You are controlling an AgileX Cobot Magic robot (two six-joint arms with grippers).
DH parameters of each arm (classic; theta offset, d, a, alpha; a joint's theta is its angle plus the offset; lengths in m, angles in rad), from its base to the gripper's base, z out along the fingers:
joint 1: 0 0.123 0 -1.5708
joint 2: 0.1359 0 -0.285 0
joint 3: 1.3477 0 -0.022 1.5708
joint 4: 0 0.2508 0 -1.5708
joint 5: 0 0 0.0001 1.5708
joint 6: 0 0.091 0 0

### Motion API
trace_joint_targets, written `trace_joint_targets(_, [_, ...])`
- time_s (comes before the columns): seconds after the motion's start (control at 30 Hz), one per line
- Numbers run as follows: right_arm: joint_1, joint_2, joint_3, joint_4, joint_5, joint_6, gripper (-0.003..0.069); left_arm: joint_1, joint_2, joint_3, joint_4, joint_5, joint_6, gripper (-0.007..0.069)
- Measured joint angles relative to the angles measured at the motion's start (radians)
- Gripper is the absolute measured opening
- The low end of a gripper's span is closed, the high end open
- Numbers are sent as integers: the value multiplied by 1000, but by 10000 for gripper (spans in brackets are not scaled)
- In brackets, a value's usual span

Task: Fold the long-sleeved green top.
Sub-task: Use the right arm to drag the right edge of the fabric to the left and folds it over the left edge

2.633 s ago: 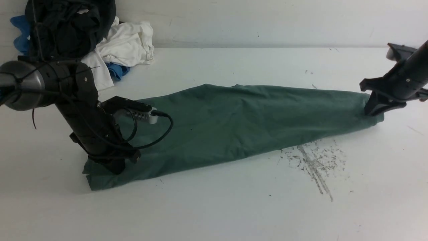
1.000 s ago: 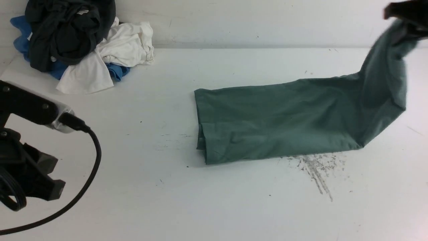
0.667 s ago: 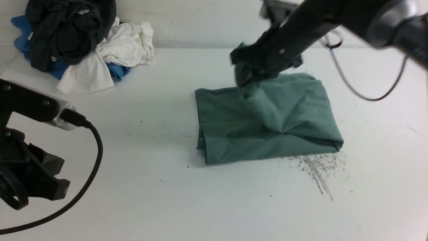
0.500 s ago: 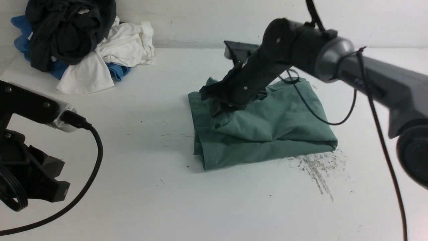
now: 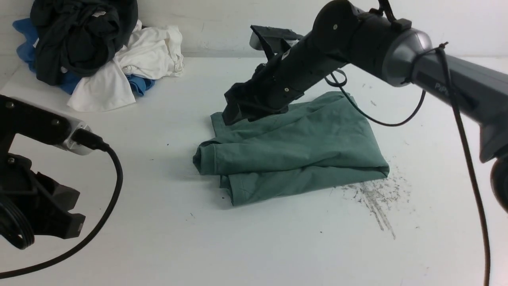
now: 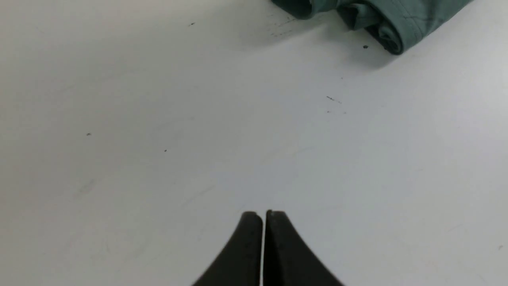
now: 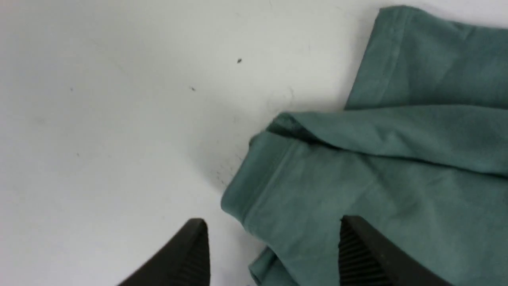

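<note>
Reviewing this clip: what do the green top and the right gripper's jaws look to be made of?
Green top: woven or knit fabric, probably cotton, matte; it creases softly and shows stitched hems.

Right gripper's jaws: probably plastic, possibly coated metal; they look dark and rigid, but blur in the wrist view hides the finish.

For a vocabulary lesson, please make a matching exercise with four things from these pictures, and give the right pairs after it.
1. left claw
2. right claw
3. green top
4. white garment

A. open, above folded cloth
B. shut, with nothing between its tips
C. in the heap at the far left of the table
D. folded over itself, its layers uneven at one end

Right pairs: 1-B, 2-A, 3-D, 4-C
</note>
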Motion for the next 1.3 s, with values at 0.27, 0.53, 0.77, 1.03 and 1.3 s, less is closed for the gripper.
trace_joint_targets(0.27, [22,121,0,32,43,-25,86,0,0,0,-49,-26,0,-7])
trace_joint_targets(0.53, [50,82,-49,-32,37,-76,-11,0,0,0,-50,-22,1,-7])
trace_joint_targets(0.77, [50,2,-4,-205,169,-41,-11,0,0,0,-50,-20,1,-7])
trace_joint_targets(1.03, [84,38,208,-178,56,-31,-13,0,0,0,-50,-19,9,-7])
trace_joint_targets(1.3, [85,68,202,-147,-234,-31,-13,0,0,0,-51,-16,9,-7])
